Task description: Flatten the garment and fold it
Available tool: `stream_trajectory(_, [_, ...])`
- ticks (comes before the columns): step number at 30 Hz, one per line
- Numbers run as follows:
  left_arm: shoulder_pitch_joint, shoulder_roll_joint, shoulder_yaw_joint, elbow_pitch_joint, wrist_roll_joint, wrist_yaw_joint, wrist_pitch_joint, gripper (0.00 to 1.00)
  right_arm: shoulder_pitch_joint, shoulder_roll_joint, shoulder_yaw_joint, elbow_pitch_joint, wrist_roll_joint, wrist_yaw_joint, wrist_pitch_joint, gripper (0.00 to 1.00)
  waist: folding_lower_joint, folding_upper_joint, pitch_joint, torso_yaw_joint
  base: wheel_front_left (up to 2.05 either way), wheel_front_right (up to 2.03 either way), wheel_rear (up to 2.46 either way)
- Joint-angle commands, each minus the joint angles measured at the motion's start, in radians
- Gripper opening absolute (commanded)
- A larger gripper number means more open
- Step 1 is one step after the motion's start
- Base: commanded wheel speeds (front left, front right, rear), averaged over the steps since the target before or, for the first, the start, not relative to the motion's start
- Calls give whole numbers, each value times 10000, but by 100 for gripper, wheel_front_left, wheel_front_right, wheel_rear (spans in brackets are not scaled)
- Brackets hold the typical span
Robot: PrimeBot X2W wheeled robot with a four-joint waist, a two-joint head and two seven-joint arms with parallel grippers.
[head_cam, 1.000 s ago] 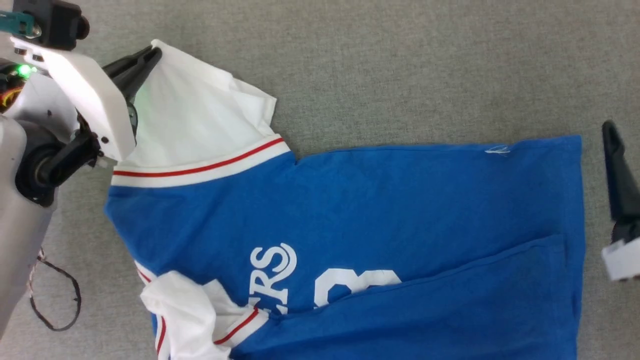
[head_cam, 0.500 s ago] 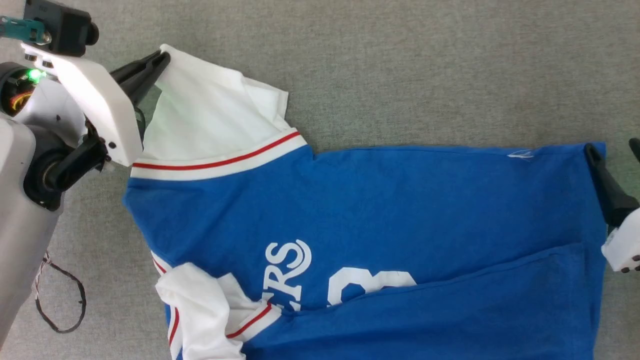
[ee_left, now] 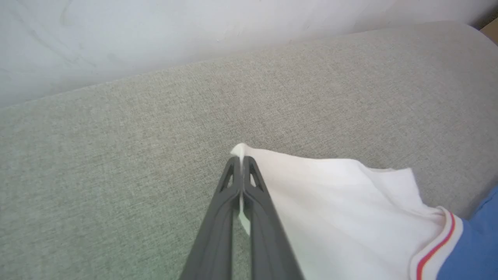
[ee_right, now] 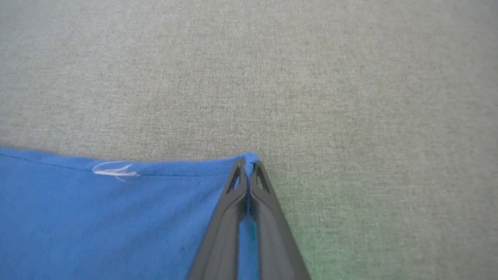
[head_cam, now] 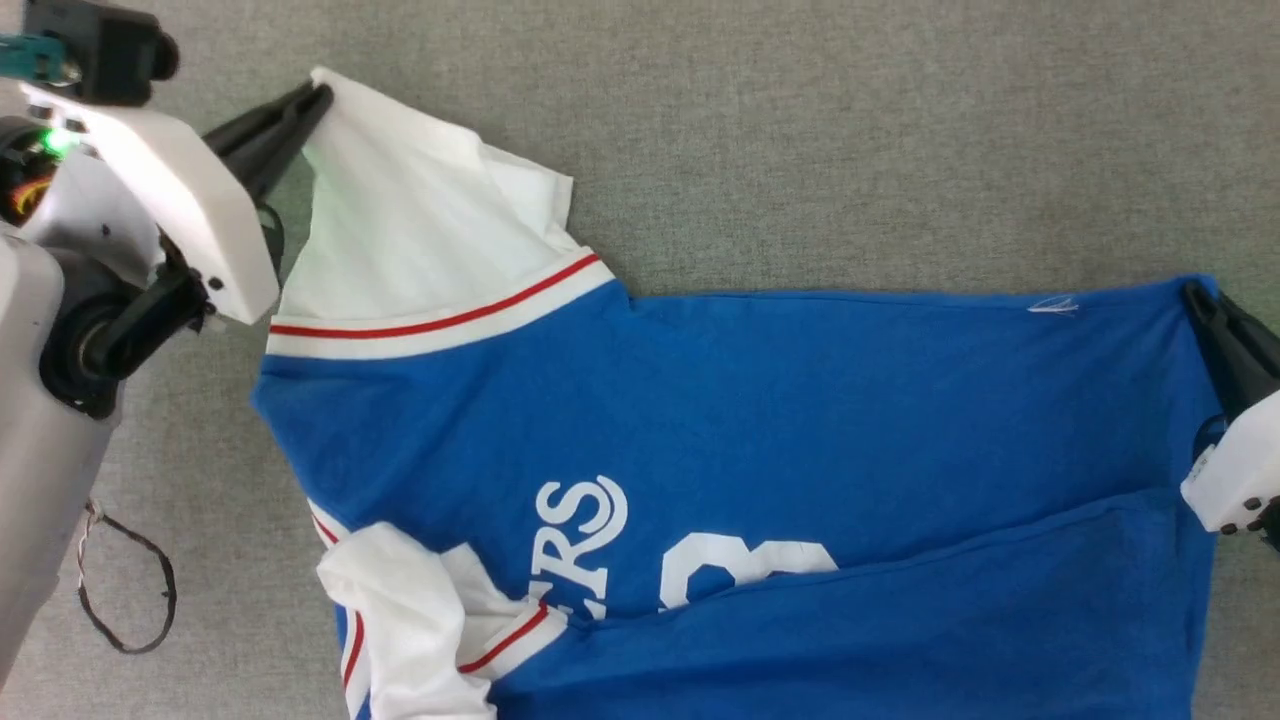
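Newly closed — right fingers (ee_right: 229,221) pinch garment (head_cam: 800,400) corner.

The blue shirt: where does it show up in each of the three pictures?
Head view: shirt across the middle and bottom; left pincer grips its white sleeve upper left, right pincer its blue corner at the right edge.
Left wrist view: white sleeve, lower right.
Right wrist view: blue corner, lower left to middle.
Shared landmark: the grey cloth surface under it.
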Motion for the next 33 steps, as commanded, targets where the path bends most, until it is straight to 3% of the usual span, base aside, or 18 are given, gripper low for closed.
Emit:
stream_trajectory(1, [-8,7,121,-19,-6,-62,-239,0,-95,-11,-52,-58,-14,-11,-163,0,-1,0,-159,-20,0,0,0])
stream_trajectory(7, [786,219,554,-498,-144,-55,-1362,0,282,-22,-376,-117,55,-11,-601,0,-1,0,-961,2,0,0,0])
stream_trajectory(14, [2808,630,1073,-1756,-487,79,-2589,0,1332,176,-759,-149,300,-11,-999,0,-1,0,-2190,191,0,0,0])
stream_trajectory(22, [5592,1025,1069,-3574,-253,836,-3468,0,2654,318,-765,-66,470,-11,-1481,0,-1,0,-3314,414,0,0,0])
stream_trajectory(33, [9298,876,857,-4976,-712,2015,-4306,0,4099,541,-666,255,864,-11,-2061,0,-1,0,-3973,542,0,0,0])
